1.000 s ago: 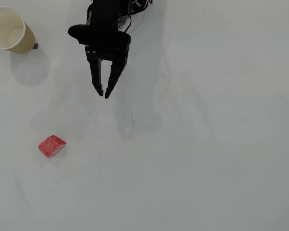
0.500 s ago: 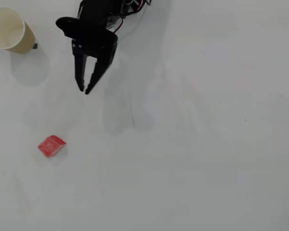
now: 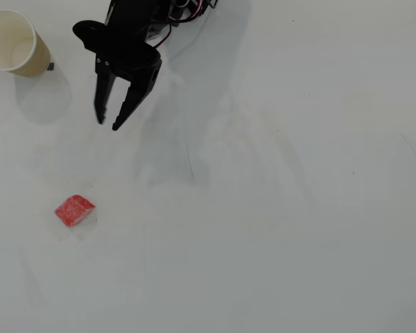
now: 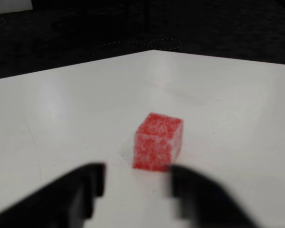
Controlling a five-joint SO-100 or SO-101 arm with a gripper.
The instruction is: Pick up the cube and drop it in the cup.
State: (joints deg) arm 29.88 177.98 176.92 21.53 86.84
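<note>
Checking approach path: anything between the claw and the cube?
Nothing. In the overhead view the table is bare between the open claw and the cube; the cup stands off to the side.

The cube was bright red, and the wrist view showed its faces speckled with whitish grains. The paper cup at the far left of the overhead view was cream-tan outside and white inside. The gripper was plain black, with thin red wires at its base. The table was white, unpatterned, against a dark floor
</note>
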